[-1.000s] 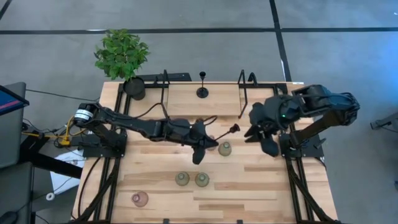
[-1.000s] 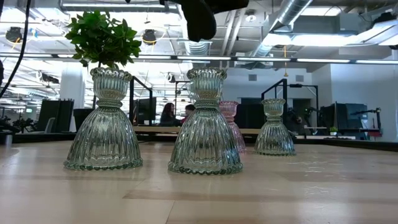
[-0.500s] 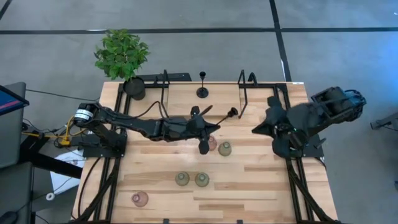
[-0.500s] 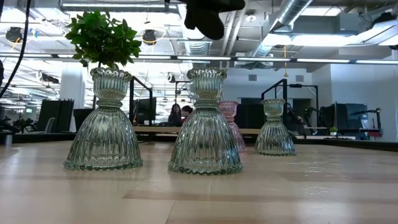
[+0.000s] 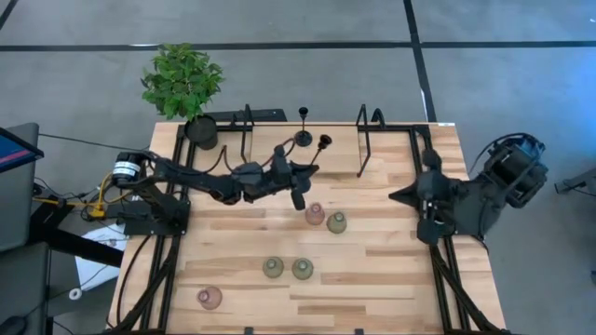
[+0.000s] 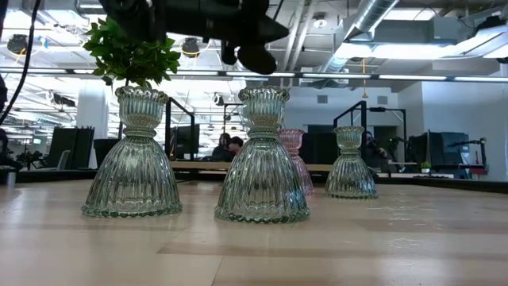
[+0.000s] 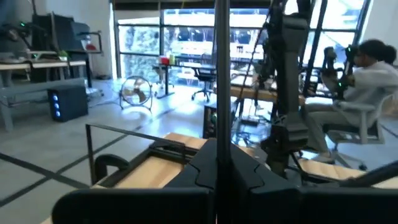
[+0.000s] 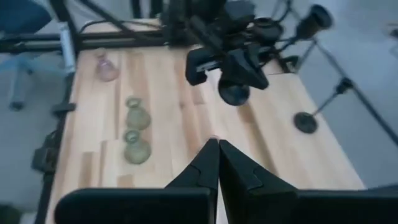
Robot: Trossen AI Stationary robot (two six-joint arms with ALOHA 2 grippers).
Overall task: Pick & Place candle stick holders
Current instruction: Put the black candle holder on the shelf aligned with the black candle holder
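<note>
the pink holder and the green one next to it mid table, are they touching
Apart. The high view shows a thin strip of bare wood between the pink holder and the green holder beside it.

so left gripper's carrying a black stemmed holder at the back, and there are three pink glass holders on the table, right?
No. The high view shows two pink glass holders, plus three olive-green ones. The left gripper does carry a black stemmed holder at the back.
</note>
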